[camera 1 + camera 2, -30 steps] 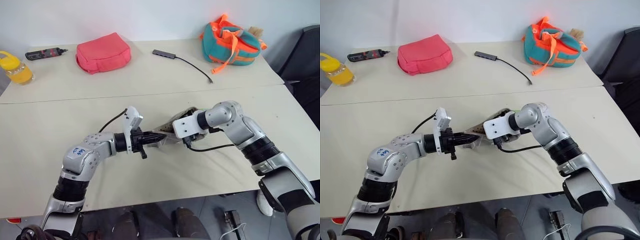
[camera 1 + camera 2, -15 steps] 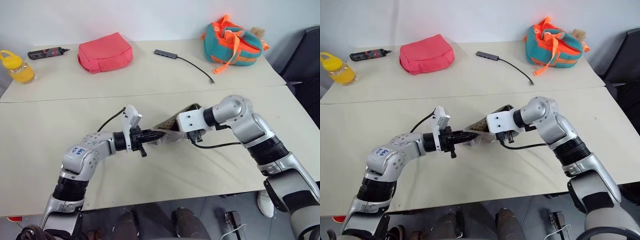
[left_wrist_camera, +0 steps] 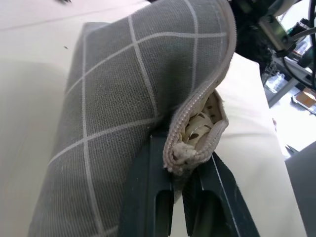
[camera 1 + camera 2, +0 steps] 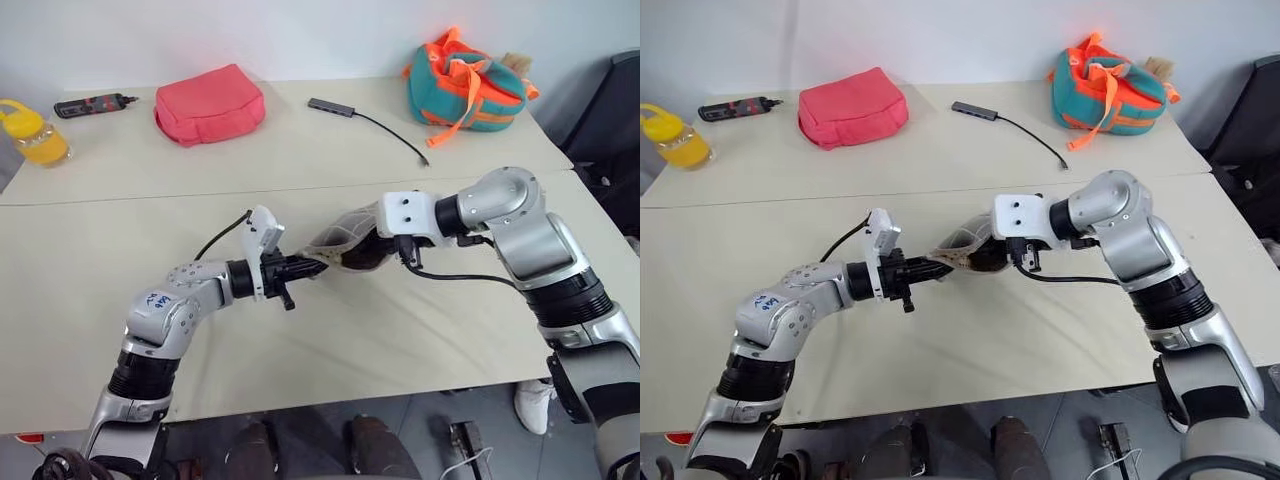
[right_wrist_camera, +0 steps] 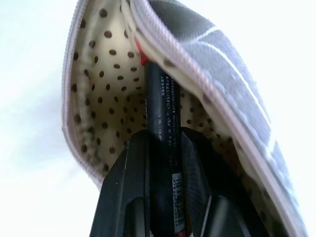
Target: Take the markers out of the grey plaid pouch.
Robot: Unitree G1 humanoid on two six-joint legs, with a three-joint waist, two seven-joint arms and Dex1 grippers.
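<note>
Since a second ago, your right arm has lifted and swung outward, and the grey plaid pouch has come up off the table with it; the pouch now hangs in the air between your two grippers, tilted, with its open mouth toward the right one.

Your left gripper is clamped on the pouch's zipper edge at the end nearest it. The left wrist view shows both fingers pressed together over the rolled fabric rim, with the spotted lining visible just past the fingertips. The grey plaid face of the pouch lies against the outer side of one finger.

Your right gripper is inside the pouch mouth. Its two fingers are closed against the sides of a black marker, which runs straight ahead of the fingertips into the pouch. A red end shows at the marker's far tip, deep against the dotted lining. Most of the marker's length is still within the pouch walls, which surround the fingers on both sides.

I cannot make out a pale green marker in any view.

Well beyond both grippers, at the far side of the table, lie a pink-red pouch, a grey USB hub with its black cable, a teal-and-orange bag, a black-and-red handheld gadget and a yellow bottle. None is near either gripper.
</note>
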